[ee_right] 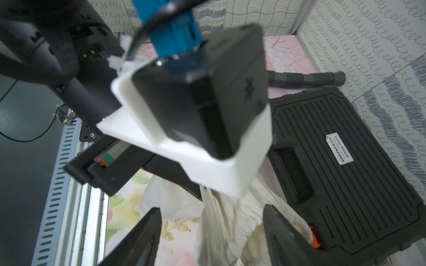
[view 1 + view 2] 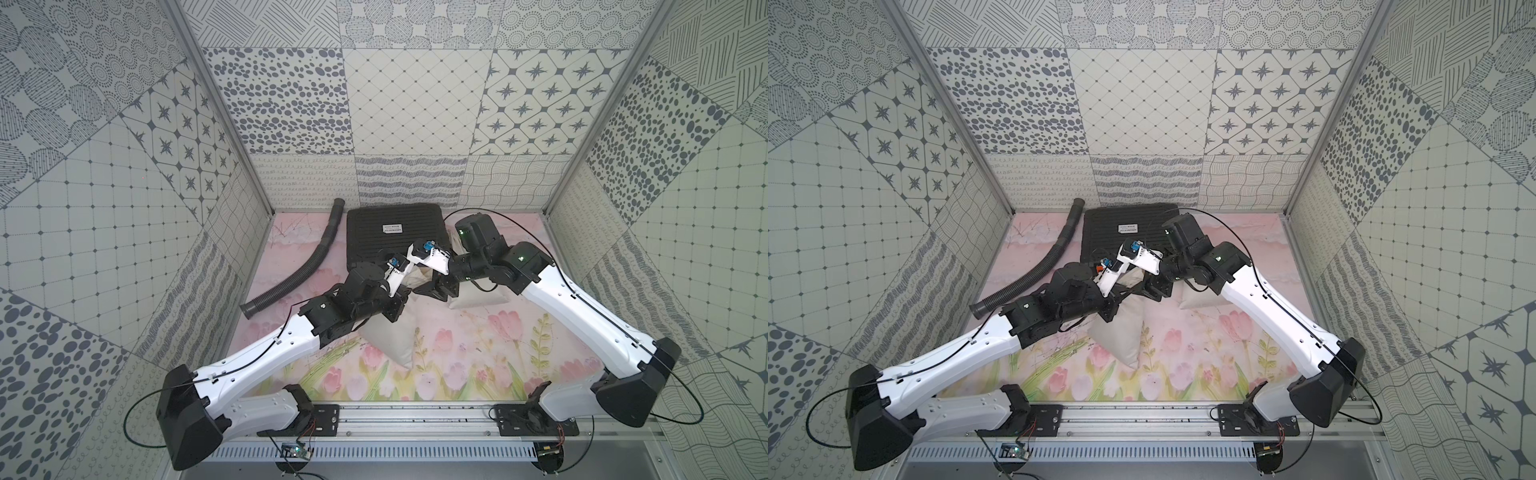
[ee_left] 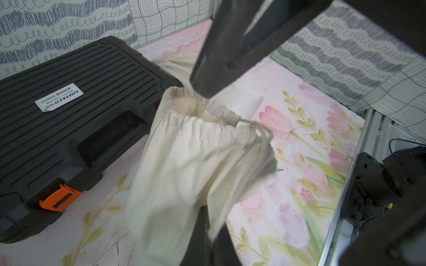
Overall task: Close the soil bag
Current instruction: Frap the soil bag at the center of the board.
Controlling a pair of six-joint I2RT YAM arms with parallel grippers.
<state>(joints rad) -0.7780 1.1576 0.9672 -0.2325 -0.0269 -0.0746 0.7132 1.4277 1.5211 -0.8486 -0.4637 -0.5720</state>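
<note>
Two arms meet over the middle of the bench point(image 2: 478, 365), which is covered by a tulip-printed cloth. The soil bag point(image 2: 395, 338), a cream drawstring sack, shows just below the centre of the frame in both top views, partly hidden under the left arm's wrist.

The left pincer point(image 3: 207, 223) has its jaws together, clamped on a fold of the sack's cloth. The bag's mouth point(image 3: 186, 101) gapes, its rim gathered, and the drawstring point(image 3: 258, 129) hangs in a slack loop at one side.

The right pincer point(image 1: 211, 207) stands with its jaws apart; bag cloth lies between the two fingers without being pinched. In the left wrist view one of those fingers point(image 3: 207, 69) reaches the gathered rim with its tip.

A black tool case point(image 2: 395, 232) lies above the centre of the frame, near the back wall, and its orange latch point(image 3: 61, 199) faces the bag. A corrugated hose point(image 2: 299, 266) runs diagonally at the case's left. A second cream pouch point(image 2: 473, 299) lies right of centre, under the right arm.
</note>
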